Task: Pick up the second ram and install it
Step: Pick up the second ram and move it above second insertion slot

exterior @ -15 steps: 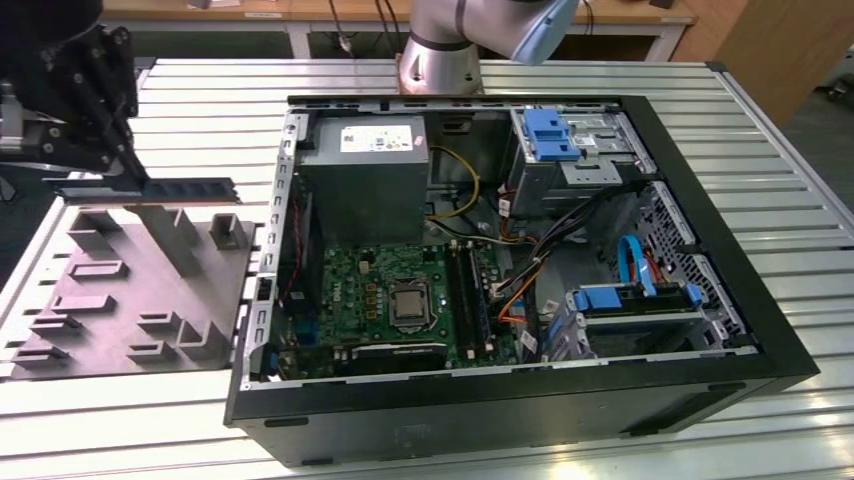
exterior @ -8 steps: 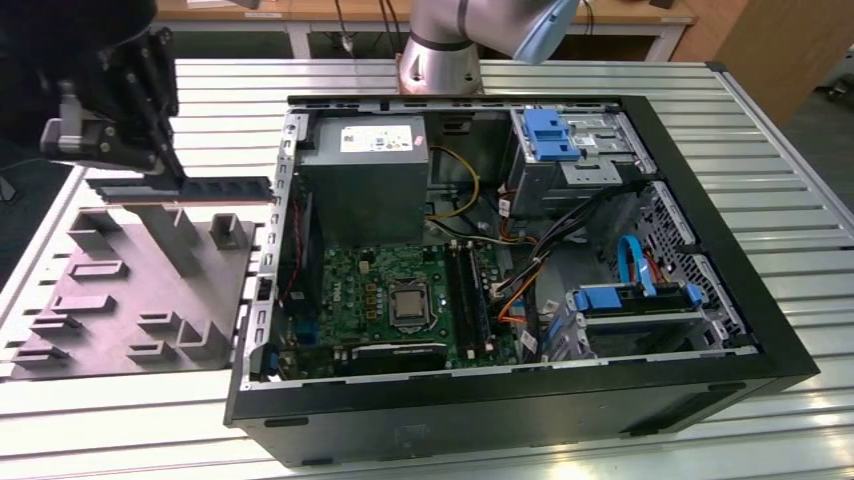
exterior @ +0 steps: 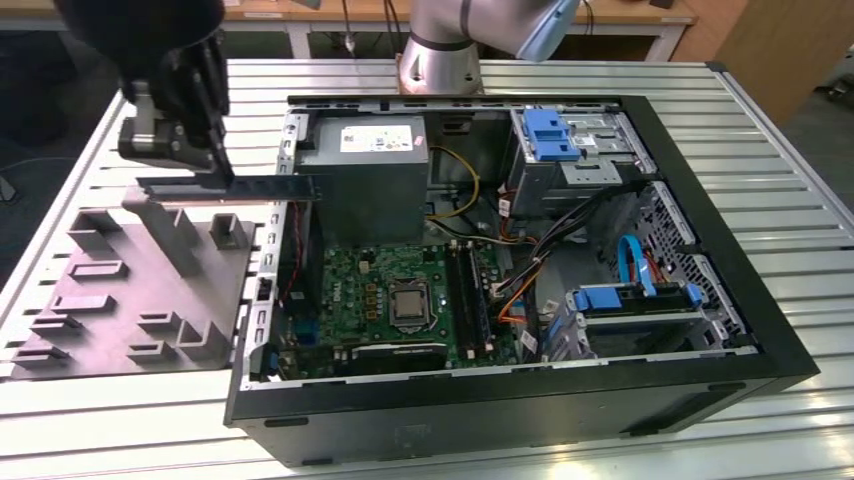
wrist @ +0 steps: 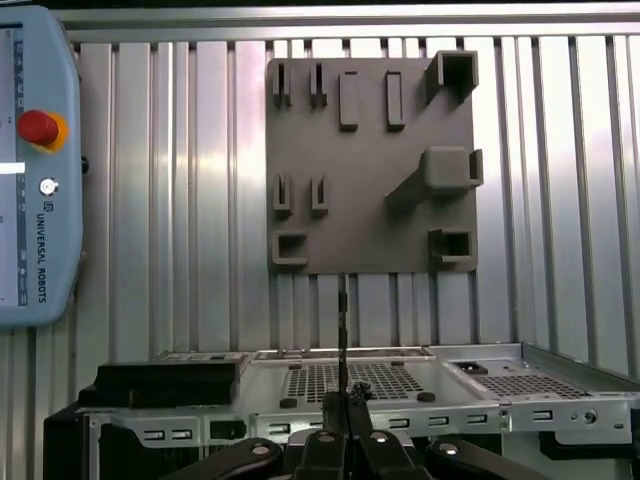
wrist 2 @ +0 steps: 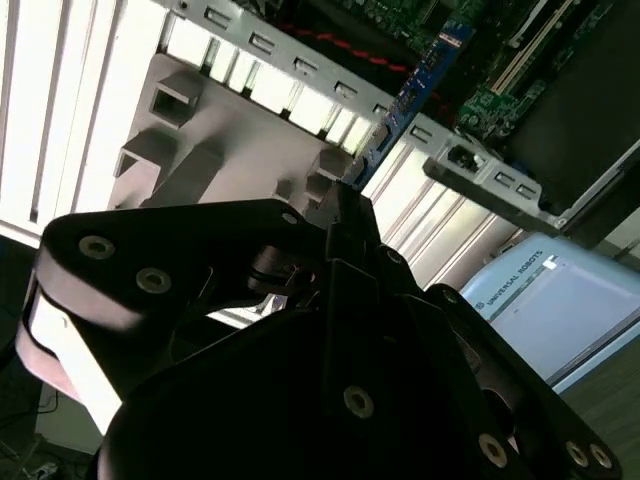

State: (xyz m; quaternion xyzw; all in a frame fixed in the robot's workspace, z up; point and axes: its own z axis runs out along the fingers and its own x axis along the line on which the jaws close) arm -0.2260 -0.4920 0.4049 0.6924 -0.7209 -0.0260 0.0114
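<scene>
In the exterior view my gripper (exterior: 211,168) hangs at the upper left, shut on the second ram (exterior: 260,188). The ram is a long thin strip held level, above the gap between the grey fixture plate (exterior: 120,290) and the left wall of the open computer case (exterior: 534,395). In the second wrist view the ram (wrist 2: 415,85) shows as a blue-green edge reaching out from the gripper (wrist 2: 340,205) toward the case. It stands edge-on as a thin dark line (wrist: 342,320) above the gripper (wrist: 344,400) in the first wrist view. Long black slots (exterior: 467,290) lie on the motherboard (exterior: 360,290) beside the processor socket.
Inside the case are a grey power supply (exterior: 363,170), blue drive brackets (exterior: 550,135), and orange and yellow cables (exterior: 521,290). The fixture plate (wrist: 370,160) carries raised blocks and posts. A teach pendant with a red button (wrist: 38,127) lies on the slatted metal table (exterior: 747,130).
</scene>
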